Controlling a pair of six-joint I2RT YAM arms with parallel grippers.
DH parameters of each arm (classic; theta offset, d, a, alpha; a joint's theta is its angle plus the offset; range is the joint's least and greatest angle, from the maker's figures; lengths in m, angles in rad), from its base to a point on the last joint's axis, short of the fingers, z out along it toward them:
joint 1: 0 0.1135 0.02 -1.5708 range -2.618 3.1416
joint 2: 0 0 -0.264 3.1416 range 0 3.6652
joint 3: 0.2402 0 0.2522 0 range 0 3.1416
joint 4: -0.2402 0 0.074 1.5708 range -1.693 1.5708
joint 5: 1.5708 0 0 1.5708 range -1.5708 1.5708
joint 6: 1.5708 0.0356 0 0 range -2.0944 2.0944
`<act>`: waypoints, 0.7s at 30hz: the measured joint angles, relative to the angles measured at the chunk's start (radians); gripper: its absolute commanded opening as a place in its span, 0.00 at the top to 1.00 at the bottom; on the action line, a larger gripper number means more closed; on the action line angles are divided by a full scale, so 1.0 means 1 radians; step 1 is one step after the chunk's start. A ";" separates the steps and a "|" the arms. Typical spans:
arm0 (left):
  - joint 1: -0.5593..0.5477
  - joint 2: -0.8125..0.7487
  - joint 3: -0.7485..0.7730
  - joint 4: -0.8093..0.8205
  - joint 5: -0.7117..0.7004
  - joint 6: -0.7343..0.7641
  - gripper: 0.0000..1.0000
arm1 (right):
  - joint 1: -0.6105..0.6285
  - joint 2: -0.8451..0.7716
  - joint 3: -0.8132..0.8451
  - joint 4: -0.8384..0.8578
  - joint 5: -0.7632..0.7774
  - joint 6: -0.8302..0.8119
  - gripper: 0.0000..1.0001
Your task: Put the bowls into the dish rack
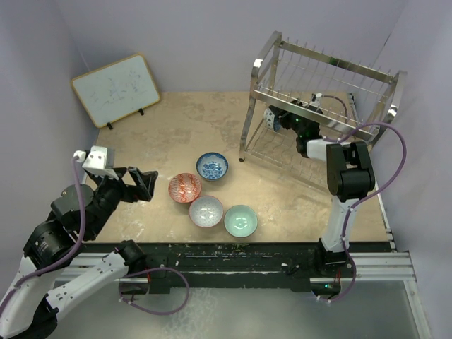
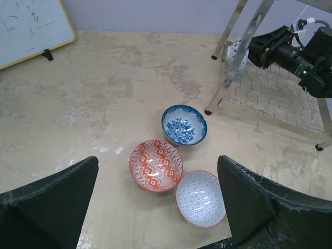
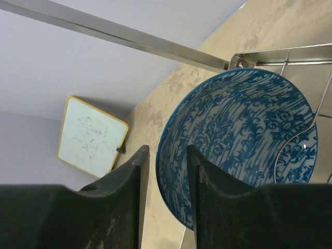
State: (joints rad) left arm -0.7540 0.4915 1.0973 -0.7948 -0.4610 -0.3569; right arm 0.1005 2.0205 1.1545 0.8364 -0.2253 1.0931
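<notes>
A blue-and-white bowl [image 3: 244,124] stands on edge in the lower tier of the dish rack [image 1: 321,78]. My right gripper [image 3: 167,150] straddles its rim, one finger inside and one outside. A narrow gap shows between the outer finger and the rim, so the jaws are open. From above, this gripper [image 1: 272,120] reaches into the rack's left end. On the table lie a second blue-and-white bowl [image 1: 212,166], a red-orange bowl [image 1: 185,188], a grey-white bowl [image 1: 205,211] and a mint bowl [image 1: 241,220]. My left gripper [image 1: 145,185] hovers wide open, left of the red-orange bowl [image 2: 155,165].
A yellow-framed whiteboard [image 1: 116,90] leans against the far left wall. The rack's legs and lower wire shelf [image 2: 275,93] stand at the right. The right arm's cable loops beside the rack's right side.
</notes>
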 measured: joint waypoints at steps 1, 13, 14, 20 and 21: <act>0.000 -0.001 0.000 -0.001 0.000 0.000 0.01 | 0.001 0.000 0.005 -0.010 0.001 -0.003 0.70; 0.000 -0.016 0.000 -0.010 -0.012 -0.001 0.01 | -0.003 0.002 -0.001 0.047 -0.007 -0.008 1.00; 0.000 -0.016 0.000 -0.011 -0.013 -0.001 0.01 | -0.003 0.004 -0.009 0.069 -0.010 0.002 1.00; 0.000 -0.016 0.000 -0.019 -0.015 -0.001 0.01 | -0.014 0.041 -0.067 0.251 -0.028 0.085 1.00; 0.000 -0.016 0.000 -0.021 -0.016 -0.001 0.01 | -0.017 0.053 -0.076 0.295 -0.032 0.106 1.00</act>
State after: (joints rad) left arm -0.7540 0.4755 1.0969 -0.8158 -0.4770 -0.3576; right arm 0.0837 2.0735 1.0782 1.1313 -0.2573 1.1992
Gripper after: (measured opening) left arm 0.992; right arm 0.027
